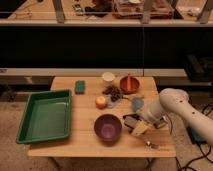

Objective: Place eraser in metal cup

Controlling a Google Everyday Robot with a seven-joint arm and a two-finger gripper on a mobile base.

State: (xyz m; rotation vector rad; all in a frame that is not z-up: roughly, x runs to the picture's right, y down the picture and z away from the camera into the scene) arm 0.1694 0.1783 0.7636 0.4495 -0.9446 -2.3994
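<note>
Wooden table (85, 112), gripper (134, 126) low beside the purple bowl (108, 127) — whether it holds anything, I can't tell. Neither eraser nor metal cup can be picked out. Likely risk — dropping into that bowl instead.

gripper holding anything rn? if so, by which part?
Cannot be told. The gripper is low over the table, right of the purple bowl; nothing shows clearly between its fingers.

Dim, warm light (soft blur) around the pincer (134, 125).
</note>
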